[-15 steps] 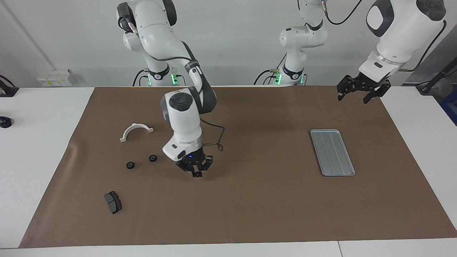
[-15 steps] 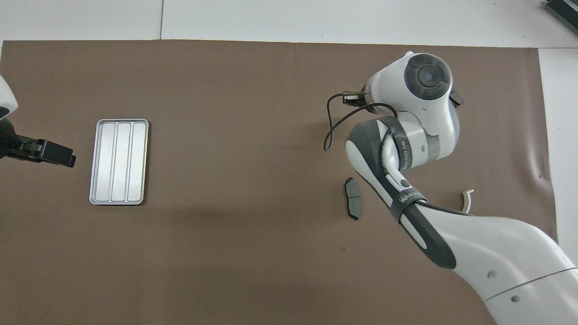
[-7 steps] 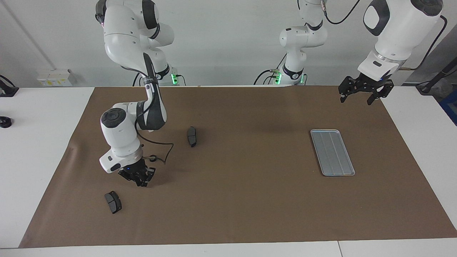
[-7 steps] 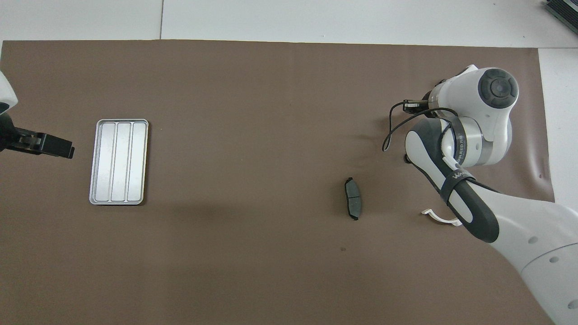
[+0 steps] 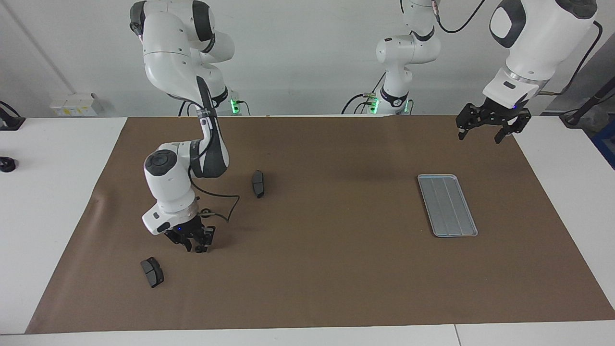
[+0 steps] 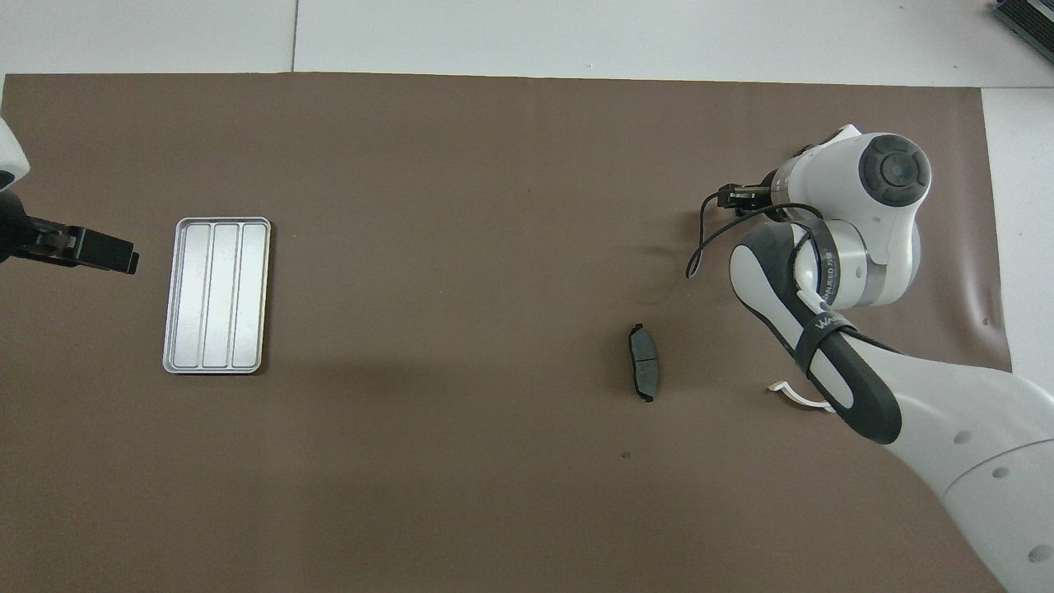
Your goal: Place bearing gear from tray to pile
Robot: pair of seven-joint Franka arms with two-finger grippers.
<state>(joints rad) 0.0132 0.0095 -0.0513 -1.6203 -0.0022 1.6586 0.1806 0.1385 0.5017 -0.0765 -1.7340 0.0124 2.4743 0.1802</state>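
- The flat silver-grey rectangular metal tray (image 5: 447,205) with lengthwise grooves lies on the brown table mat (image 5: 336,269) toward the left arm's end; nothing shows in its grooves in either view.
- The black ring gears of the pile are almost wholly hidden by the right arm in both views (the facing view shows only a small dark ring (image 5: 205,211) just beside the wrist).
- The right gripper (image 5: 190,242) hangs low over the mat, toward the right arm's end; its fingers look parted, but I cannot tell whether they hold anything. The overhead view hides its tips under the wrist.
- The left gripper (image 5: 487,129) waits in the air with its fingers spread and nothing between them, over the mat's edge near the tray.
- One dark grey brake pad (image 5: 258,183) shows in both views; a second (image 5: 152,272) shows in the facing view only.
- A white half-ring (image 6: 795,394) peeks out in the overhead view only.
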